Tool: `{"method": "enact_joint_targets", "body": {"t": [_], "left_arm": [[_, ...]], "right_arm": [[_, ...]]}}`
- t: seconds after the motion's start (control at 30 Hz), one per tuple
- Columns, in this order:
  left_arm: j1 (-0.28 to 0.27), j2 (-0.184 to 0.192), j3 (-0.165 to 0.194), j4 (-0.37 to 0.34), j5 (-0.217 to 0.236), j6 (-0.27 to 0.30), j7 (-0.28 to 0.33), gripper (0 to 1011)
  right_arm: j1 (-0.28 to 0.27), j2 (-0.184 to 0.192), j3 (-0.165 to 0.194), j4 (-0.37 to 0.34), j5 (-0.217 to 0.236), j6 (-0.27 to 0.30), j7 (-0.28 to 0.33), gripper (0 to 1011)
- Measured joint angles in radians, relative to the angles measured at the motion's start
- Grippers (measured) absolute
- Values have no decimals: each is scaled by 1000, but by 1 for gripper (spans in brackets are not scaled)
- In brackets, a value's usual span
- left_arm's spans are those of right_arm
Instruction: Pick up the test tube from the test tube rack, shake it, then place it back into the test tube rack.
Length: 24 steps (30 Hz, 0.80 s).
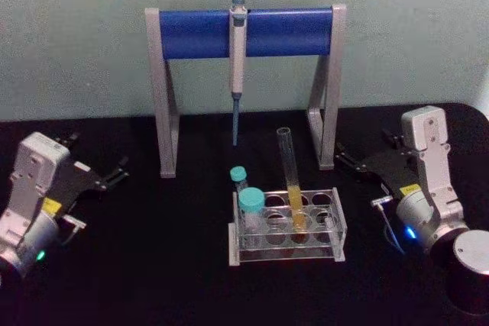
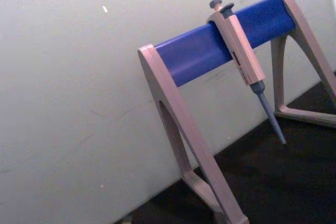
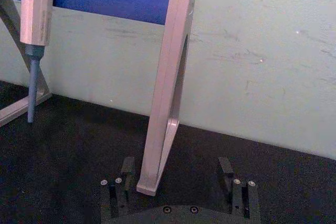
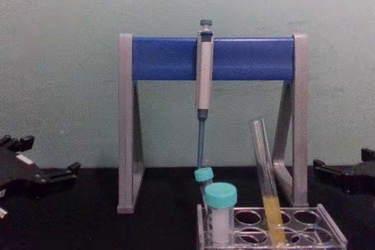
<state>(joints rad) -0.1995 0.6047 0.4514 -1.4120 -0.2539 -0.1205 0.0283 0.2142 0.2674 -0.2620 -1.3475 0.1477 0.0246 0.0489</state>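
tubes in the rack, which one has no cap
The test tube, the long clear one with yellow liquid in its lower part, leaning in the test tube rack. The two shorter tubes beside it, toward the robot's left, carry teal caps.

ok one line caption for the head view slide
Test tube leaning in the test tube rack, left gripper and right gripper open at either side.

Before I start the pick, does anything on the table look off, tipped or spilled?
No spill shows. The test tube leans in the test tube rack, top tilted left, and the rear teal-capped tube leans too. Both grippers sit at the sides.
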Motion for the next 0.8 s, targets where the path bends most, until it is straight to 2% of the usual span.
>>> {"method": "enact_joint_targets", "body": {"t": [0.8], "left_arm": [[0,0,0,0,0,0,0,1001]], "right_arm": [[0,0,0,0,0,0,0,1000]]}}
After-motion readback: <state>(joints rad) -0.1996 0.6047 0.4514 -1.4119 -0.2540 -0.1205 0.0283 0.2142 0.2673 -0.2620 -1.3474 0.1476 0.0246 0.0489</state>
